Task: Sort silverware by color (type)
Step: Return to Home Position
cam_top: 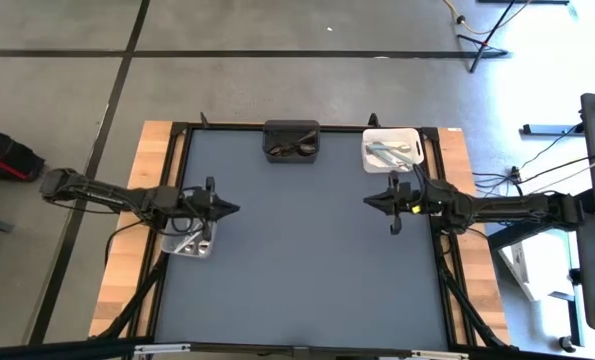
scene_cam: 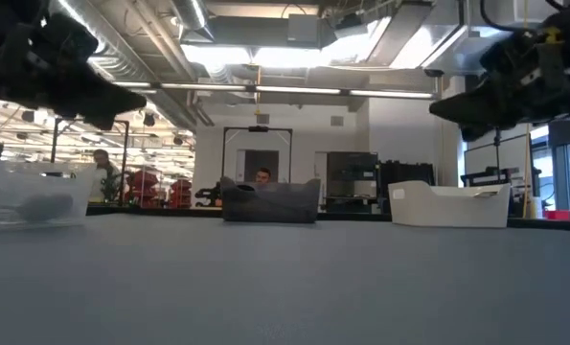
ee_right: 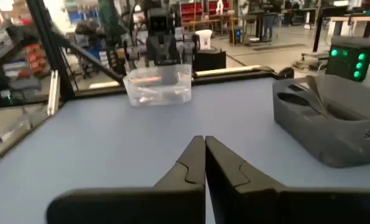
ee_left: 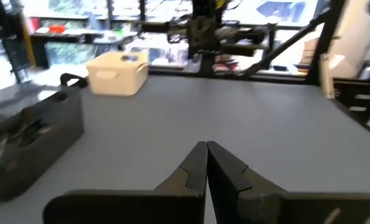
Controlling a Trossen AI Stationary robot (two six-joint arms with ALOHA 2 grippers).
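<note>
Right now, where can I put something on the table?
The mat is bare between the left gripper and right gripper, down to the near edge. Crowded: black bin and white bin at the far edge, clear bin beside the left gripper.

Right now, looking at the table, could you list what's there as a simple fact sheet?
Black plastic bin: far edge, middle; dark utensils inside
White plastic bin: far right corner; shiny silver utensils inside
Clear plastic bin: left side; contents unclear
Left gripper: shut, raised, left side
Right gripper: shut, raised, right side
Grey mat: no loose pieces seen
</note>
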